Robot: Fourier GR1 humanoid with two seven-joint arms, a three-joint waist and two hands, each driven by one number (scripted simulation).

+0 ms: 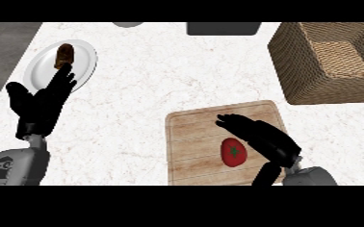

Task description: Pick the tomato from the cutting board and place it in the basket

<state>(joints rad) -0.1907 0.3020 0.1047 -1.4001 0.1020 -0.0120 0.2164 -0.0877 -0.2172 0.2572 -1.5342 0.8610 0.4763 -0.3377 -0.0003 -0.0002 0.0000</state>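
So the tomato [234, 152] is sitting on the cutting board [195, 139], toward the board's near right part, green stem mark facing up. It's not lifted, just lying on the wood.

The right hand [266, 139] is over the board, right beside the tomato on its right side. Fingers are stretched out pointing up-left past the top of the tomato, and the thumb [266, 174] sticks down below it, so the tomato sits in the gap between thumb and fingers. The hand is spread, not wrapped round anything. Can't really tell if it's touching the tomato or only hanging above it.

The basket [313, 72] is at the far right of the counter [177, 77], woven, brown, tilted a bit in view, very close to the board's far right corner. Nothing visible inside from here.

The left hand [39, 103] is at the left edge, fingers straight and up, just resting there, holding nothing. Its fingertips overlap the edge of a white plate [82, 62] at the far left, which has a brown piece of food [64, 55] on it, can't say what.

At the far edge there's a dark grey box-like thing [222, 28] and a bit of a grey round thing [128, 24], both cut off.
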